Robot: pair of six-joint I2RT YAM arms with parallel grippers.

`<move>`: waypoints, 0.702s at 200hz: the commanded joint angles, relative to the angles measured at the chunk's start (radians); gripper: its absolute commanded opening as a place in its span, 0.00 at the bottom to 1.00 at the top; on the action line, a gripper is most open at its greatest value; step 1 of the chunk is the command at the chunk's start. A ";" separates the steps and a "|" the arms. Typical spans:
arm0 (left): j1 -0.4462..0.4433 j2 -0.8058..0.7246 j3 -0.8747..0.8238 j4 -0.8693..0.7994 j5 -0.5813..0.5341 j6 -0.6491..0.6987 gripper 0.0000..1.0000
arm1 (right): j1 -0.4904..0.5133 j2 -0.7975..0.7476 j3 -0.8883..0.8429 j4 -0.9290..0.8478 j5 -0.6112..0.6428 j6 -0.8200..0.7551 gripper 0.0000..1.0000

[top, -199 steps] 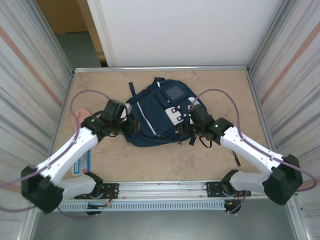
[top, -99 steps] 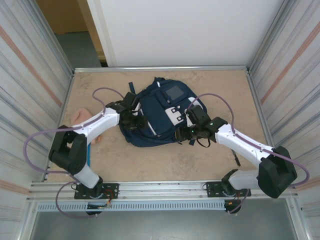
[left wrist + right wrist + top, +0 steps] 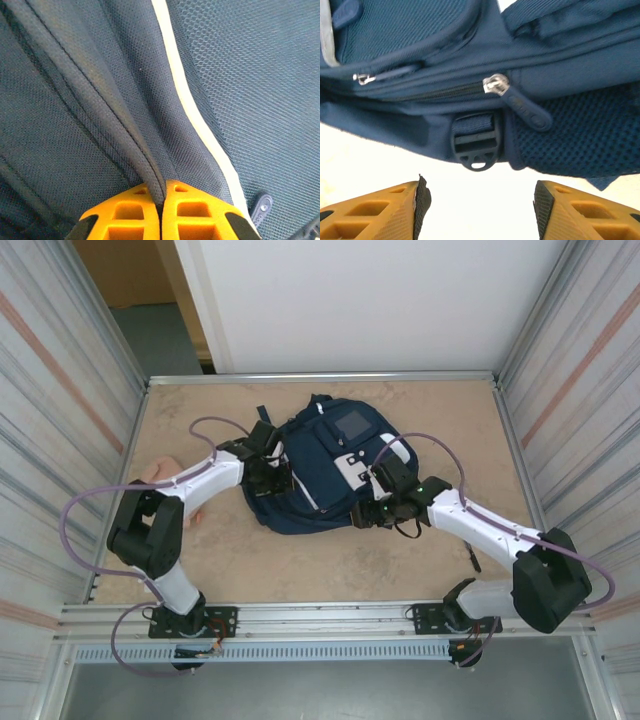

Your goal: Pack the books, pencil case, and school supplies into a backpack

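Note:
The navy backpack (image 3: 318, 468) lies flat in the middle of the table, front patch up. My left gripper (image 3: 282, 478) is on its left side, shut on a raised ridge of backpack fabric (image 3: 125, 125) beside a white stripe (image 3: 192, 107); the orange fingertips (image 3: 131, 210) pinch it. My right gripper (image 3: 366, 506) is open at the bag's lower right edge, a little short of a dark buckle (image 3: 476, 144) and a zip pull (image 3: 522, 106), holding nothing. A peach-pink lump (image 3: 157, 473) lies left, partly behind the left arm. A dark pen (image 3: 473, 558) lies right. Books and pencil case are out of view.
Ribbed metal walls close in both sides, and a white panel stands behind the table's far rim (image 3: 320, 377). Purple cables loop over both arms. Bare tabletop (image 3: 330, 560) lies between the backpack and the arm bases.
The left gripper reached onto the backpack's left side and shut on a fabric ridge. The right gripper shifted slightly along the bag's lower right edge and stays open.

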 commanded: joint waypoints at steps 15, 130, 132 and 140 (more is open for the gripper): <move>-0.008 -0.115 0.136 -0.158 0.050 0.079 0.00 | -0.070 -0.058 0.052 -0.058 -0.097 -0.110 0.63; -0.020 -0.274 0.077 0.073 0.258 0.112 0.00 | -0.158 0.016 0.043 -0.001 -0.085 -0.187 0.62; -0.020 -0.275 0.076 0.075 0.264 0.112 0.00 | -0.159 0.016 0.043 0.001 -0.089 -0.189 0.62; -0.020 -0.277 0.068 0.078 0.282 0.115 0.00 | -0.166 0.015 0.039 0.009 -0.112 -0.193 0.62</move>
